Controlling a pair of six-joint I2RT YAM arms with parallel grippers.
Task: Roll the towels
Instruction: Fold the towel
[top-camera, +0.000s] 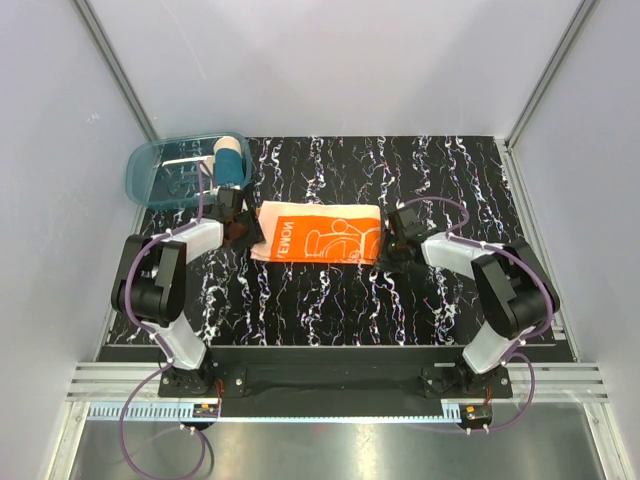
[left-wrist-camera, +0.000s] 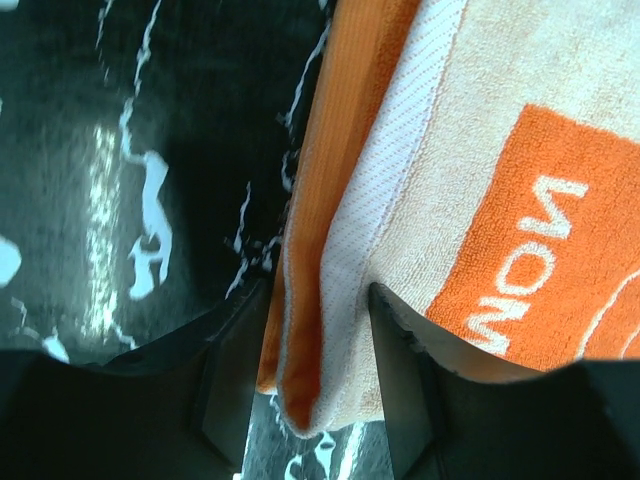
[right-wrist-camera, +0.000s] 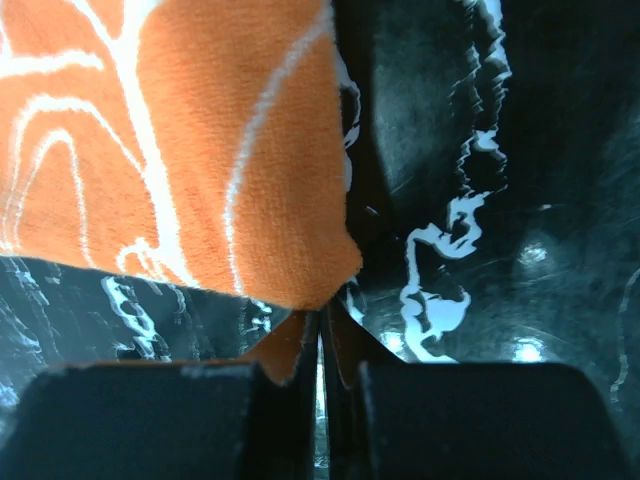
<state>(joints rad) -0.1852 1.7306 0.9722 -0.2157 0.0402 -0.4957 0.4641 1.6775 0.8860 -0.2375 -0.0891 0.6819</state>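
Observation:
The orange towel (top-camera: 318, 235) with white line drawings lies folded in a long strip on the black marbled table. My left gripper (top-camera: 240, 226) is at its left end. In the left wrist view the jaws (left-wrist-camera: 320, 292) stand open around the thick folded edge of the orange towel (left-wrist-camera: 440, 180), and the cloth touches both fingers. My right gripper (top-camera: 390, 242) is at the strip's right end. Its jaws (right-wrist-camera: 322, 322) are shut empty at the near corner of the orange towel (right-wrist-camera: 180, 150). The teal-blue towel (top-camera: 232, 162) sits rolled up inside the tub.
A translucent blue plastic tub (top-camera: 150, 170) stands at the back left, just behind my left gripper. Grey walls close in the table (top-camera: 330, 300) on the left, back and right. The arm bases are bolted at the near edge.

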